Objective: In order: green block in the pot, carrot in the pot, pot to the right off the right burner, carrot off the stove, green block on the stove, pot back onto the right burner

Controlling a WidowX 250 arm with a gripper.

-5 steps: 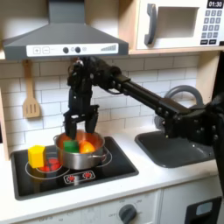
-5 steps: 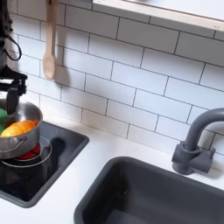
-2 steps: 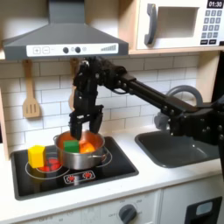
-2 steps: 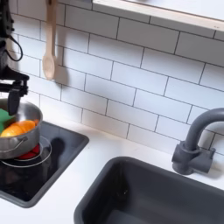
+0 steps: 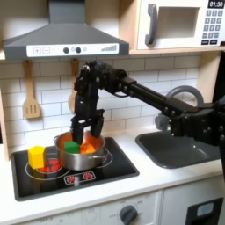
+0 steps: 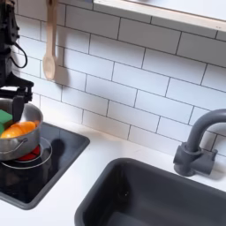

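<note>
Pot sat on the stove over a burner with green block and carrot already inside, gripper spread and empty just above, so the slide aside and later steps remained.

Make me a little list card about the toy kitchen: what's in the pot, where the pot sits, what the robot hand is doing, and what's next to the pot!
In the pot: a small orange toy carrot and a small bright green toy cube
Pot: shiny round steel pot, on the glossy black cooktop
Hand: the black robot hand hangs just above the pot, fingers apart, holding nothing
Next to the pot: a yellow block, on the first exterior view's left
Sink: dark grey basin, nothing visible inside
</note>
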